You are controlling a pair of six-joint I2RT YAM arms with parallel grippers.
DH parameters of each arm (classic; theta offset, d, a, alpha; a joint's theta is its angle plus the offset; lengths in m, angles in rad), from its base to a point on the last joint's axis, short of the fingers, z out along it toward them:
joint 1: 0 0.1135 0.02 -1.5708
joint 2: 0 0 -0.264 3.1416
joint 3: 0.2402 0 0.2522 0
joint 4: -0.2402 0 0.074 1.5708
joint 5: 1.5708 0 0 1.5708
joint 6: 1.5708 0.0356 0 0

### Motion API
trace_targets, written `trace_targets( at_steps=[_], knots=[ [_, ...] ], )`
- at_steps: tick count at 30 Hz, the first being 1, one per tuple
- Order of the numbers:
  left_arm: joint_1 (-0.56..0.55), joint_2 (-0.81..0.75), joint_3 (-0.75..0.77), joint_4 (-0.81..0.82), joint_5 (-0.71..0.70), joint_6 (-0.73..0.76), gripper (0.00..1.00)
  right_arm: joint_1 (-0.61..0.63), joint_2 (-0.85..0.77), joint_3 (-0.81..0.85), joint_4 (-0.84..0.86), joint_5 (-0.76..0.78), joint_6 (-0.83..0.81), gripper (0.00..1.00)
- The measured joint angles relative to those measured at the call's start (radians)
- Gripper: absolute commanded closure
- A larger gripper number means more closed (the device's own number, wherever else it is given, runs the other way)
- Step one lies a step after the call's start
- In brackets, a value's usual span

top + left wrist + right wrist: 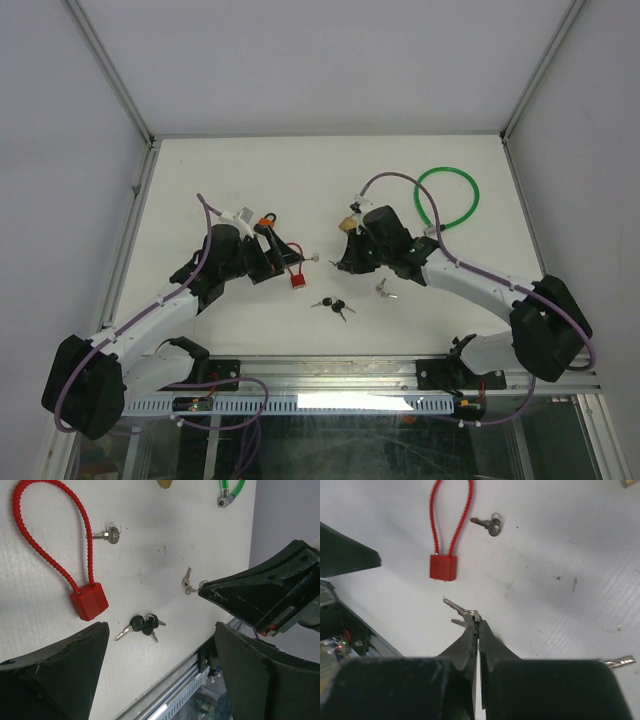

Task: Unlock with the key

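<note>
The right gripper [477, 625] is pinching fully shut on the ring of the silver keys [461, 611], which are hanging over mid-bench [250, 180], clear of the surface. The left gripper [160, 629] is hovering with its jaws spread wide, gripping nothing, beside the red cable padlock [443, 567]. A single key [491, 525] is lying by its loop and black-headed keys [144, 625] nearer the edge. A brass padlock [347, 224] and green cable lock [447, 200] are resting farther back.
</note>
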Motion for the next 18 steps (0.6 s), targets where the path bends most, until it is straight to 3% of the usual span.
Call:
trace_targets(
  at_steps=[7,18],
  knots=[
    [-0.032,-0.014,-0.021,0.085,-0.002,-0.064,0.28,0.105,-0.102,-0.124,0.196,0.076,0.129,1.00],
    [-0.119,0.046,-0.022,0.233,-0.014,-0.136,0.40,0.224,-0.118,-0.198,0.376,0.317,0.339,1.00]
  ],
)
